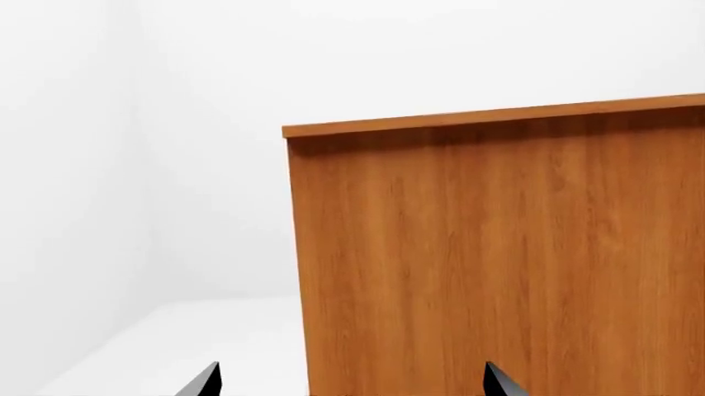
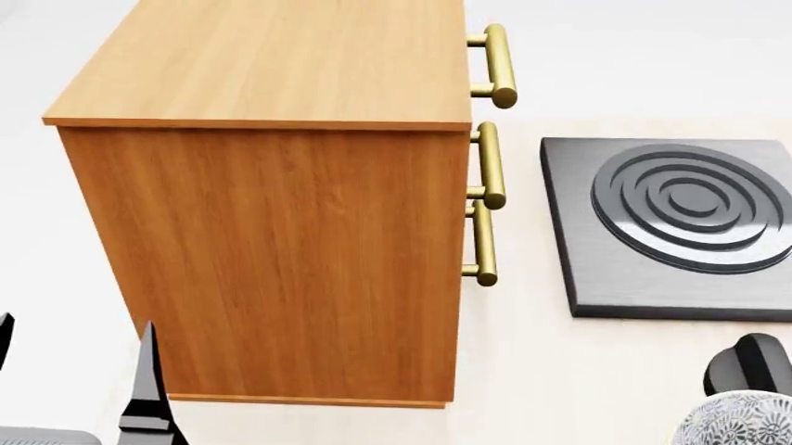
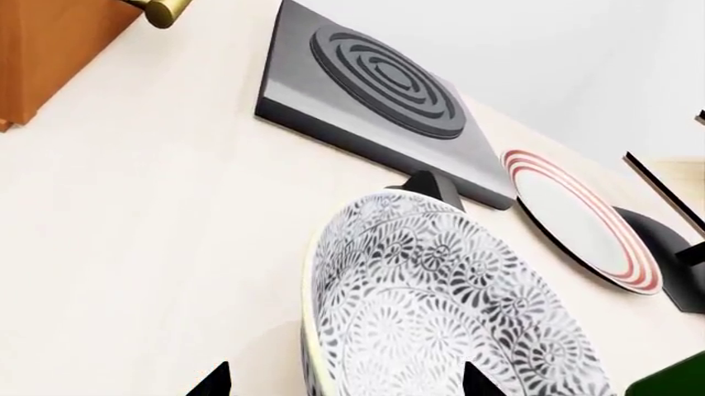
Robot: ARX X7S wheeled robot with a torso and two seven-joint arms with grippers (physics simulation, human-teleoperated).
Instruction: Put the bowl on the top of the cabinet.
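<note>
Right gripper point(image 3: 343, 381) low over the bowl point(image 3: 441, 305) — fingers spread (grip unclear) — cabinet point(image 2: 285, 250) nearby.

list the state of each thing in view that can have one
bowl: upright on the counter, not on the cabinet, empty
cabinet: fronts shut, top bare
plate: lying flat, empty
burner: nothing on it
left gripper: open, holding nothing
right gripper: open, tips either side of the bowl's near rim
</note>
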